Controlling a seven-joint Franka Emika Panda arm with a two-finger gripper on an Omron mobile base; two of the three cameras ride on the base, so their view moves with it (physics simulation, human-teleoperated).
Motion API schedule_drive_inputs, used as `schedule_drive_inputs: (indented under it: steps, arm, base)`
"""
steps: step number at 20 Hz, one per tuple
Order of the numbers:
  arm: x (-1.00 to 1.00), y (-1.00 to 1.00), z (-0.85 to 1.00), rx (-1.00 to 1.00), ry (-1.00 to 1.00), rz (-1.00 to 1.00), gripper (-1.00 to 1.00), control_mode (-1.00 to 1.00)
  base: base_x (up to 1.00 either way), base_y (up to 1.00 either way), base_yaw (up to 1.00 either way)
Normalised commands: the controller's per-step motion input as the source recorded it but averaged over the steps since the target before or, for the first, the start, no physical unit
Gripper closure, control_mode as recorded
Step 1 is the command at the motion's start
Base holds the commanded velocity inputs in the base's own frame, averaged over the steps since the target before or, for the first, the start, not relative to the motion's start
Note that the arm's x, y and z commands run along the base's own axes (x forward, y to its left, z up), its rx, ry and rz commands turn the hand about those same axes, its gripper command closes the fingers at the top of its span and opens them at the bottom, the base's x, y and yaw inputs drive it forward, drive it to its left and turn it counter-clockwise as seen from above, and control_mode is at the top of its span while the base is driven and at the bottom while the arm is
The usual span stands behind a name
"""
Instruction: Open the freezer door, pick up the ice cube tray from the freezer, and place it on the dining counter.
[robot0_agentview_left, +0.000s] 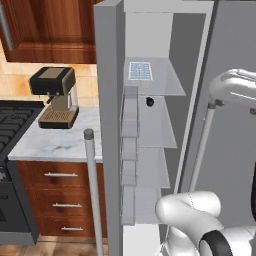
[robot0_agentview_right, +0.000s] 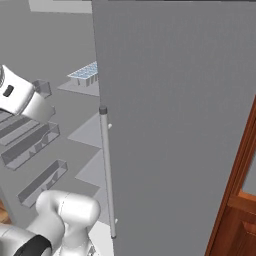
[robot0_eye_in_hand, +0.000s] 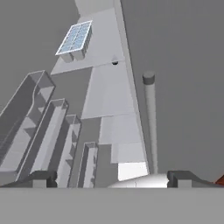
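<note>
A kitchen with reddish-brown wood cabinets and a tiled wall surrounds a grey two-door fridge, seen with its narrow side open. In the hand view the tool (robot0_eye_in_hand: 112, 178) shows its two dark tips standing wide apart at the bottom of the picture, with nothing between them. It looks along the inside of the freezer (robot0_agentview_left: 150, 125), well short of the shelves.

Ahead of the tool, the ice cube tray (robot0_eye_in_hand: 75, 38) lies flat on the top shelf, set back from that shelf's front edge; its pale blue cells show in the left base view (robot0_agentview_left: 140, 70) and the right base view (robot0_agentview_right: 84, 73) too. A small dark object (robot0_agentview_left: 149, 102) sits on the shelf just below.

The freezer door (robot0_agentview_left: 107, 125) stands swung open to the left of the compartment, its inner side carrying a column of door bins (robot0_agentview_left: 129, 155). Its handle (robot0_agentview_left: 93, 190) shows at the outer side. The wider grey door (robot0_agentview_right: 175, 125) to the right remains closed, with its own bar handle (robot0_agentview_right: 107, 172).

Beyond the open door, a marble tabletop (robot0_agentview_left: 60, 140) bears a coffee machine (robot0_agentview_left: 55, 95), beside a dark stove (robot0_agentview_left: 15, 125).
</note>
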Motion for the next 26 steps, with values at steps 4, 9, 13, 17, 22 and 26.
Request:
schedule_drive_inputs:
  steps: [4,9,13,17,22,26]
  arm:
    - [-0.19,0.06,0.06,0.39,0.00,-0.21,-1.00,-1.00]
    - [0.07,0.14,0.00,0.36,-0.06,-0.40,-1.00,-1.00]
    - [0.16,0.13,-0.22,0.35,-0.06,-0.45,-1.00,-1.00]
    - [0.13,0.09,-0.51,0.39,-0.04,-0.43,-1.00,-1.00]
    - [0.57,-0.05,-0.17,0.34,-0.01,-0.14,-1.00,-1.00]
    - [0.81,0.02,0.00,0.14,0.03,0.03,-1.00,-1.00]
  base:
    - [0.00,0.00,0.00]
    - [0.00,0.00,0.00]
    - [0.00,0.00,0.00]
    - [0.00,0.00,0.00]
    - [0.00,0.00,0.00]
    - [0.00,0.00,0.00]
